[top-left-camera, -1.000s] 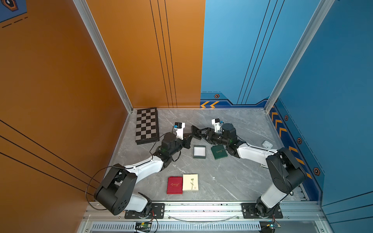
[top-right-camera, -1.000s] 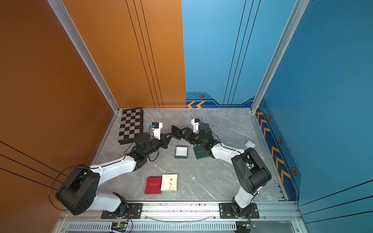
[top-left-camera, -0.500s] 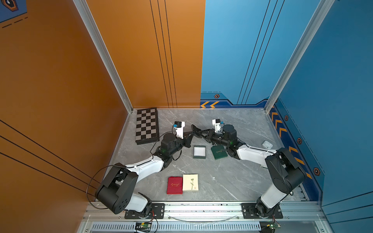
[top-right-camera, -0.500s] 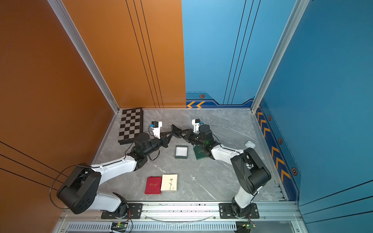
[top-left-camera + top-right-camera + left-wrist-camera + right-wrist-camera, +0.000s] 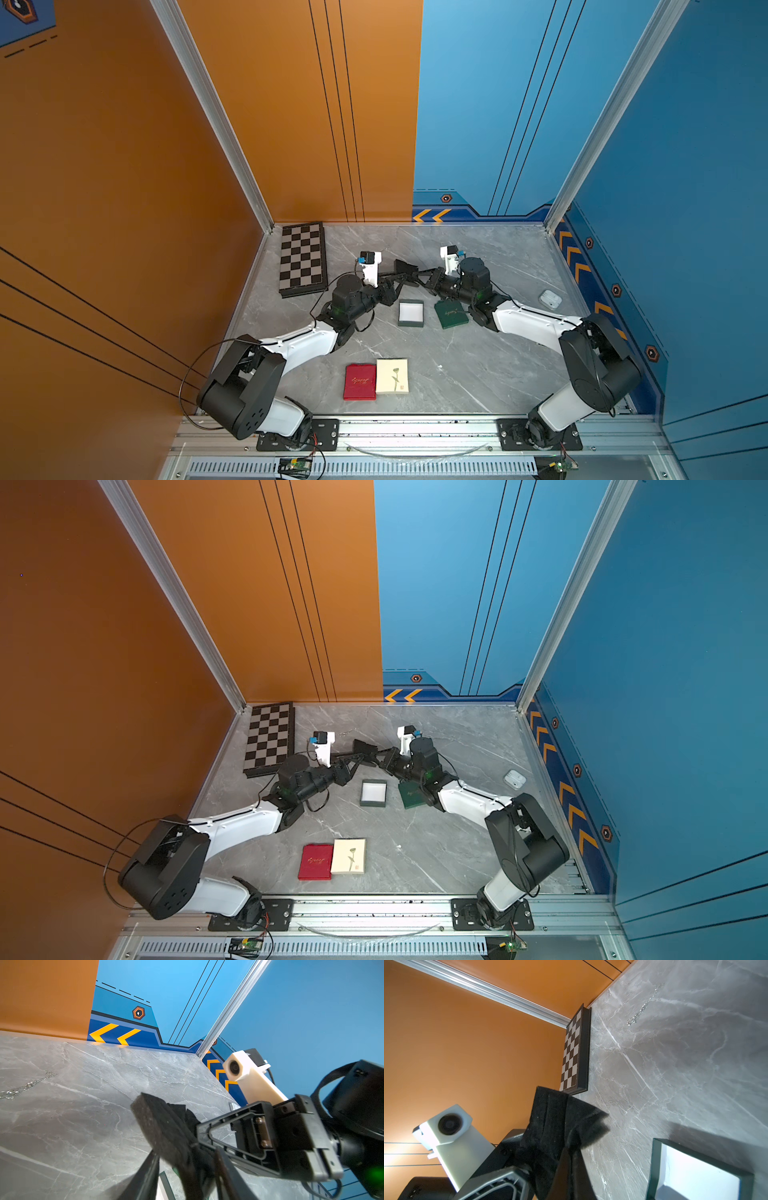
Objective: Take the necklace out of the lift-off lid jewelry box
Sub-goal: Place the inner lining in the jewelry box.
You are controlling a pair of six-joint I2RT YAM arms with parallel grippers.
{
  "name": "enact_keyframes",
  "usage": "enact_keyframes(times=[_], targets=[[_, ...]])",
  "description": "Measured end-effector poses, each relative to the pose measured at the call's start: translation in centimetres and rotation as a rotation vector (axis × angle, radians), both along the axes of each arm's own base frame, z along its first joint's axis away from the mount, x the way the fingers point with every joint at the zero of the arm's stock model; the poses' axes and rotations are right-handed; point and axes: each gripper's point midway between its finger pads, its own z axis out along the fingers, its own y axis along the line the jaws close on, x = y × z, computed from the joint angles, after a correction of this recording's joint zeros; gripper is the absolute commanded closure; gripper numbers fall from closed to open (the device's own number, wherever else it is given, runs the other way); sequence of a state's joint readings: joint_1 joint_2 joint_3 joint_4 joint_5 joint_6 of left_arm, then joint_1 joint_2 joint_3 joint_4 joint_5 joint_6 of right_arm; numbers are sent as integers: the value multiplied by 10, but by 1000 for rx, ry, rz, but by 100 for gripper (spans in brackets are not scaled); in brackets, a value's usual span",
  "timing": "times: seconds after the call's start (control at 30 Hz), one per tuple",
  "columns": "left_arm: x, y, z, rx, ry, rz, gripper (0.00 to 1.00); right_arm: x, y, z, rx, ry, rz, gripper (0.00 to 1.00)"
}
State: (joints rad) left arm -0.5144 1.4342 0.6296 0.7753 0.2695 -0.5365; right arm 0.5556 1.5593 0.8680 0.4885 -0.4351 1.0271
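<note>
The necklace lies stretched out on the grey marble table, behind the arms; it also shows in the left wrist view and the right wrist view. The jewelry box base, dark green with a white inside, sits open and holds nothing, its lid beside it. A black foam insert hangs above the table between both grippers. My right gripper is shut on the insert's edge. My left gripper has its jaws apart, one on each side of the insert.
A folded chessboard lies at the back left. A red box and a cream box sit near the front edge. A white earbuds case rests at the right, near the blue wall.
The right gripper has closed on the black insert, and the left gripper's jaws have come apart around it. Both arms stay close together over the table's back middle.
</note>
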Motion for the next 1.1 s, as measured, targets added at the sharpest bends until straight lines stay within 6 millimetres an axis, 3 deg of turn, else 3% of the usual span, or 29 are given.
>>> enact_keyframes(times=[0.13, 0.23, 0.43, 0.7, 1.1], targets=[[-3, 10, -2, -3, 7, 18, 47, -14, -2, 5, -81, -28, -22, 98], [-4, 16, 1, -4, 3, 34, 47, -23, -2, -2, -144, -29, -38, 99], [-6, 22, -2, 28, 35, 55, 50, -38, -10, -41, -278, 38, -77, 100], [-6, 30, -26, 145, 139, 97, 53, -47, -15, -69, -372, 59, -130, 100], [-14, 13, -47, 264, 233, 56, 59, -43, -20, -120, -489, 126, -161, 100]])
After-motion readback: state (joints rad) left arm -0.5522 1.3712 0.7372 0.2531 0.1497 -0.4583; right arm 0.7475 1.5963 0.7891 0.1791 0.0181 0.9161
